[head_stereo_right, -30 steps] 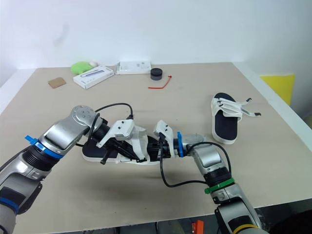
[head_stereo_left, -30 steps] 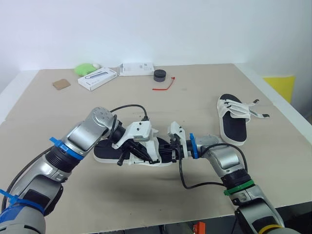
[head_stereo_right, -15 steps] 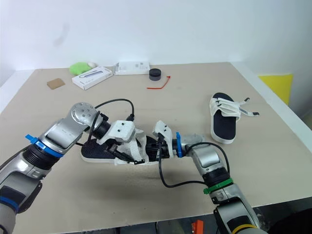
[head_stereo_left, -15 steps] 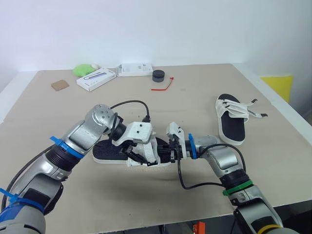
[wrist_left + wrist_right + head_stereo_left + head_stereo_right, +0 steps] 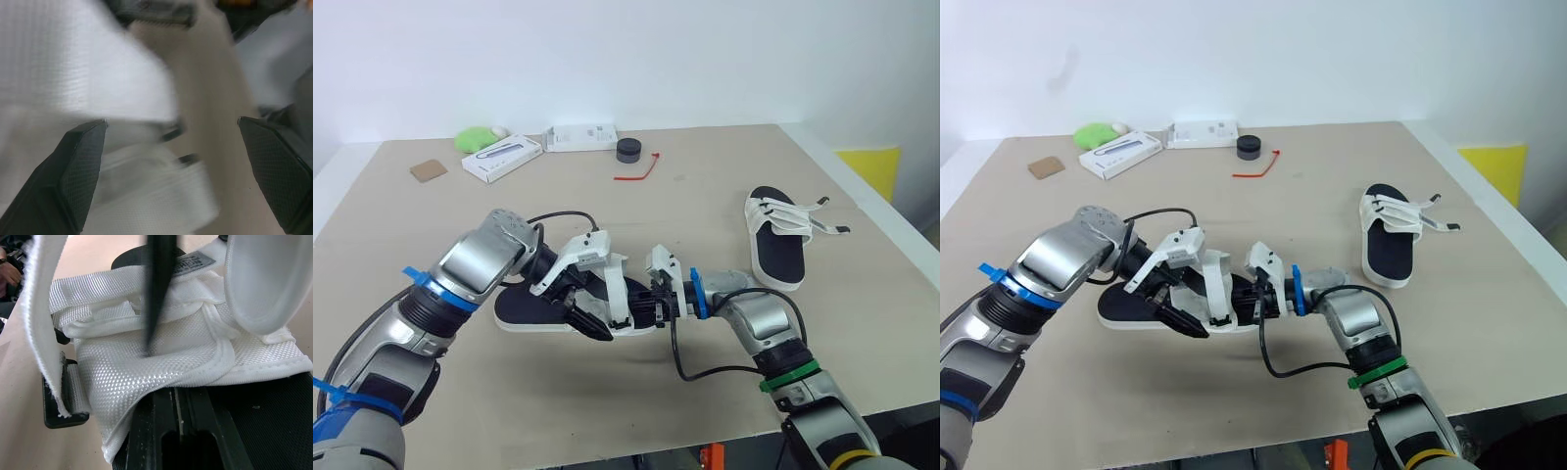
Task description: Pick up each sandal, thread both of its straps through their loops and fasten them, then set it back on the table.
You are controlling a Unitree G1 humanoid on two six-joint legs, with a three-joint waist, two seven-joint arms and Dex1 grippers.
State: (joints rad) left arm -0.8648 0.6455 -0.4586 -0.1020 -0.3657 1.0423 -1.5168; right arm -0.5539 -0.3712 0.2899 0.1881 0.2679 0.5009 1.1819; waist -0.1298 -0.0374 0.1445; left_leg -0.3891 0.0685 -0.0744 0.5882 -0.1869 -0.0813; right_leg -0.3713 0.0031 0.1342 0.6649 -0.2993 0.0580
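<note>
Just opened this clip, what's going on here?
Both arms are working on the near sandal. The left gripper is open over its white straps. The right gripper is at the same straps, and one strap end stands loose. The second sandal lies apart on the right, its strap ends splayed out.

Left claw (image 5: 588, 307) wider open than before, its fingers higher over the sandal (image 5: 517, 306) straps
</note>
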